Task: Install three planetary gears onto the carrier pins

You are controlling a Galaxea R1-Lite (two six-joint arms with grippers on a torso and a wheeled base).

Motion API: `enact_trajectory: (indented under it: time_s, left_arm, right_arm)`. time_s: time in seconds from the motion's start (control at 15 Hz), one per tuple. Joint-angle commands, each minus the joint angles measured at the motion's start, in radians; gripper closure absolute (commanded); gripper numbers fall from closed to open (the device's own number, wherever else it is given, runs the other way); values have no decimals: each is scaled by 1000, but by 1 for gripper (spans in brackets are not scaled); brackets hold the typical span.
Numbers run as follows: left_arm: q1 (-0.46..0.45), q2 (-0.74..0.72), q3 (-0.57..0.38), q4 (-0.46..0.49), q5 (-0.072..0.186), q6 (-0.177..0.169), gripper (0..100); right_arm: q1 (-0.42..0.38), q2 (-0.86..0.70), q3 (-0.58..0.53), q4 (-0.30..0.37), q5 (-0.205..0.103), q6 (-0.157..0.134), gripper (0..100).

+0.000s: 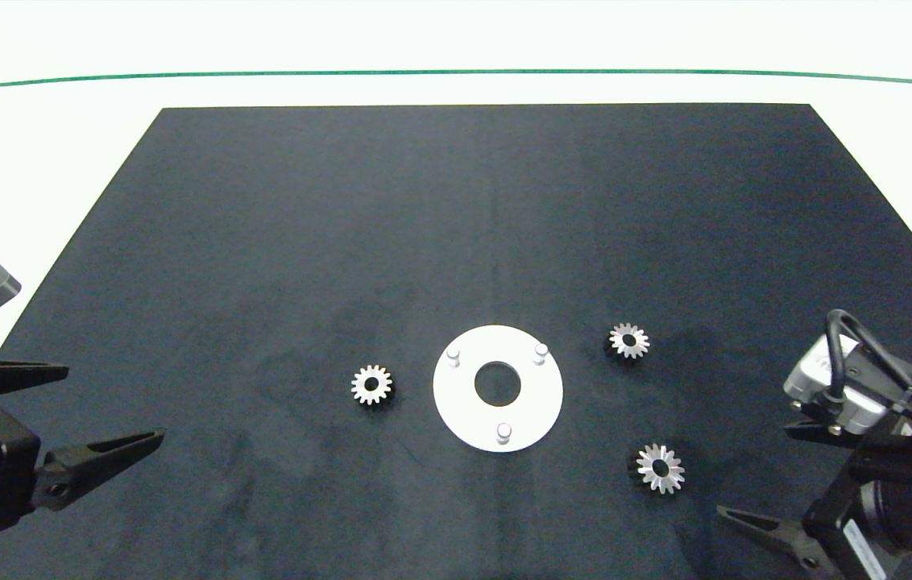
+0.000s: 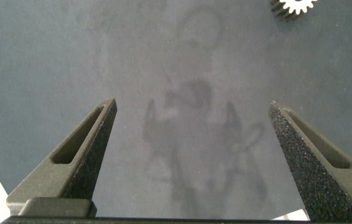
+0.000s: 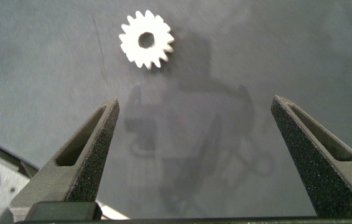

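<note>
Three loose planetary gears (image 1: pixel 372 385) around seemingly bare carrier pins (image 1: pixel 503 432)

Wide bare black mat (image 1: pixel 456 225) is lying open beyond the white disc (image 1: pixel 528 411); nothing is blocking approach from above. Three planetary gears are sitting apart from the disc: one left (image 1: pixel 371 385), one upper right (image 1: pixel 629 341), one lower right (image 1: pixel 660 468), each with clear gaps around it. Carrier pins (image 1: pixel 503 432) are standing uncovered. Both pincers, left (image 1: pixel 105 411) and right (image 1: pixel 754 528), are gaping at the near mat edges, clear of everything.
</note>
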Motion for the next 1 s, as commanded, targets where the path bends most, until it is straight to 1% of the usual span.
enact_trajectory:
  time_s: [0.07,0.13,0.2,0.27,0.4,0.47,0.6,0.73,1.0]
  left_arm:
    - [0,-11,-1,3,0,2,0]
    - [-2,-14,-1,3,0,2,0]
    - [-2,-16,-1,3,0,2,0]
    - [0,-17,-4,3,0,2,0]
    - [0,-25,-7,3,0,2,0]
    - [0,-31,-7,1,-2,2,0]
    - [0,-36,-12,3,-2,3,0]
    - [0,-34,-12,3,-2,3,0]
    - [0,-33,-12,3,0,3,0]
  right_arm:
    - [18,114,34,-97,-1,7,0]
    - [32,131,41,-138,1,8,0]
    - [46,145,49,-164,2,10,0]
    - [64,151,52,-172,-1,8,0]
    - [107,185,17,-172,-2,11,0]
    - [124,195,12,-174,-4,21,0]
    - [133,217,3,-175,-42,24,0]
    - [132,221,3,-175,-48,24,0]
    - [128,261,-3,-189,-47,24,0]
